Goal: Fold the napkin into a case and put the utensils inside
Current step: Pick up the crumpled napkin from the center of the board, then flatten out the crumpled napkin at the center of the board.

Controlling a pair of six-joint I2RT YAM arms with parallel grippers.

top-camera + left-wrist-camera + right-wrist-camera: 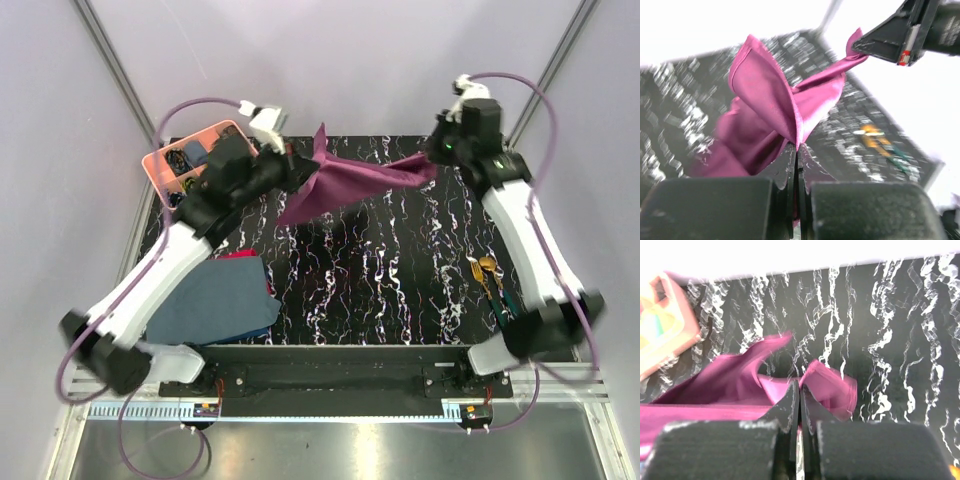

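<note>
The plum-purple napkin (345, 183) hangs stretched above the far half of the black marbled table (380, 280), held between both arms. My left gripper (300, 172) is shut on its left corner; in the left wrist view the cloth (775, 115) rises out of the closed jaws (798, 148). My right gripper (432, 160) is shut on the right corner, with cloth (740, 385) bunched around its jaws (800, 385). The utensils (487, 275), golden-orange with green handles, lie on the table at the right, beside the right arm. No folded case shows.
A pink compartment tray (190, 160) with small items stands at the far left corner, under the left arm. A slate-blue cloth (215, 300) over a small red cloth (240, 256) lies at the near left. The arm bases sit on the rail (330, 380) at the near edge.
</note>
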